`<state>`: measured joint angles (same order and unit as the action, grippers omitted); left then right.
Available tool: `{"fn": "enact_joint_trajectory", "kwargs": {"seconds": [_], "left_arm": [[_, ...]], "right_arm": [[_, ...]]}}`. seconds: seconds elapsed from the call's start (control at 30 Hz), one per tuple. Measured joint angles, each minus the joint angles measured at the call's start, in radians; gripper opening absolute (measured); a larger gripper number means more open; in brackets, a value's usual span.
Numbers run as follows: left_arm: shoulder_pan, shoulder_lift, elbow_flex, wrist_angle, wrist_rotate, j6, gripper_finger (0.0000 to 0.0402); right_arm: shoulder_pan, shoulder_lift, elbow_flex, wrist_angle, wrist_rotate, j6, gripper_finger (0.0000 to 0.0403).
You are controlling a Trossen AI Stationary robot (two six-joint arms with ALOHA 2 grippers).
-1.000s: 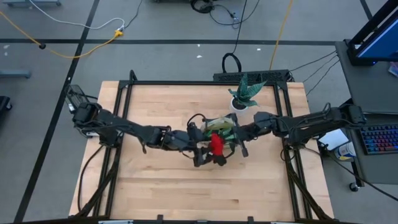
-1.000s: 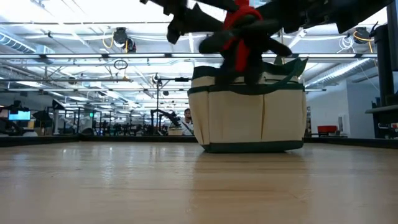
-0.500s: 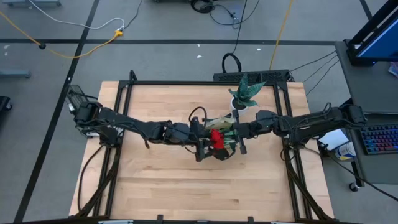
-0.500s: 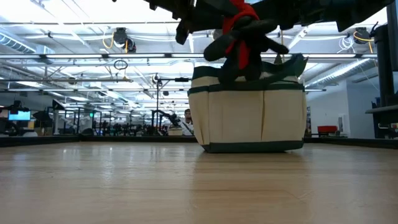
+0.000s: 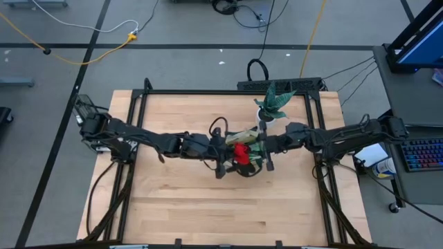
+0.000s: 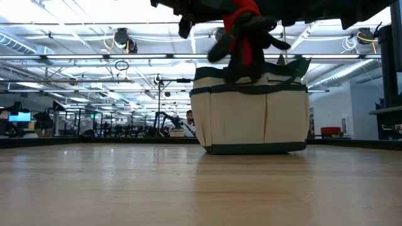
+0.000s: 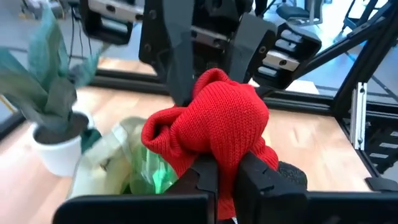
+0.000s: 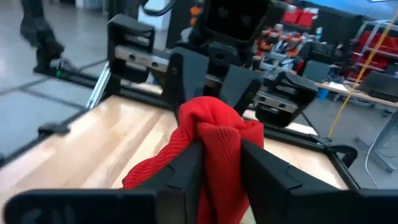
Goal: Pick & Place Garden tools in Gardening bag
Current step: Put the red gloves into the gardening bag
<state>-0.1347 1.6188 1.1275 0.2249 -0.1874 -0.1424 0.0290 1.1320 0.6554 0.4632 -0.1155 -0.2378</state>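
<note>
I had the worktop (image 5: 173, 207) filling the middle of the high view, pale wood planks inside a dark frame. Both arms reached in from the frame's left and right edges and met at the centre.

The gardening bag (image 6: 254, 119) stood at the centre right of the low view, a boxy beige tote with a dark green band along its rim and base. In the high view it sat at mid-frame (image 5: 250, 142). Through the left wrist view I could see something bright green and some pale fabric inside it, though I could not tell which tools they were.

The potted plant (image 5: 273, 105) stood just above and right of the bag in the high view, spiky green leaves in a white pot.

The gloves (image 7: 211, 134), a bunched red knit with black parts, hung over the bag's opening, at the top centre of the low view (image 6: 242, 34). The left gripper (image 7: 225, 177) had its fingers pinched shut on the red fabric. The right gripper (image 8: 221, 165) had its fingers on either side of the same bundle, parted a little, with the cloth between them.
</note>
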Motion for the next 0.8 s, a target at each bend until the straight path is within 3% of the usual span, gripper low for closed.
{"fn": "enact_joint_trajectory", "kwargs": {"seconds": [0.2, 0.33, 0.57, 0.8], "left_arm": [[-0.02, -0.021, 0.0, -0.012, -0.058, 0.053, 0.0016], [-0.039, -0.037, 0.0, -0.025, -0.127, 0.112, 0.0015], [-0.057, -0.103, 0.003, -0.006, -0.168, 0.177, 0.0015], [-0.035, -0.111, 0.006, 0.051, -0.178, 0.256, 0.0014]], "right_arm": [[0.0, 0.001, 0.001, -0.02, 0.089, 0.018, 0.0131], [0.0, -0.012, 0.001, -0.063, 0.093, 0.02, 0.0144], [-0.001, -0.059, -0.002, -0.237, 0.092, 0.15, 0.0147], [0.0, -0.058, -0.004, -0.417, 0.088, 0.157, 0.0144]]}}
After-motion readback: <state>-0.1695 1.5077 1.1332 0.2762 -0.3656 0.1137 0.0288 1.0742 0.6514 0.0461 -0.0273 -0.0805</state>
